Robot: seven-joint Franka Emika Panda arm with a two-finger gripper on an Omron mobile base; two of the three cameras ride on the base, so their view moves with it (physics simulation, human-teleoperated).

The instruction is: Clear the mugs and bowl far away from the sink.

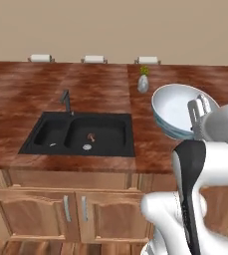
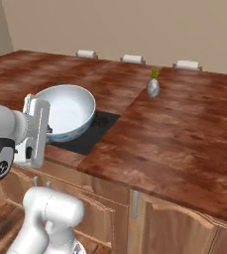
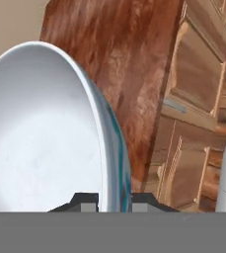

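Bowl rim sits between my two fingers, one inside the wall and one outside, so my hand is clamped on its edge. That pinch explains the tilt: held by one side, it hangs with its open face turned partly sideways and its foot clear of the table. In the left base view the bowl is lifted above the wood to the right of the sink, not yet far from it. In the right base view it hovers over the near edge of the table, with my hand at its near rim.

A red thing lies in the larger basin near the drain; it may be one of the mugs, but it is too small to tell. A vase with a green sprig stands further back on the table, well apart from the bowl. The broad stretch of wood to the right looks free of obstacles, and I judge that the sensible way to carry the bowl. Three white holders line the back edge.
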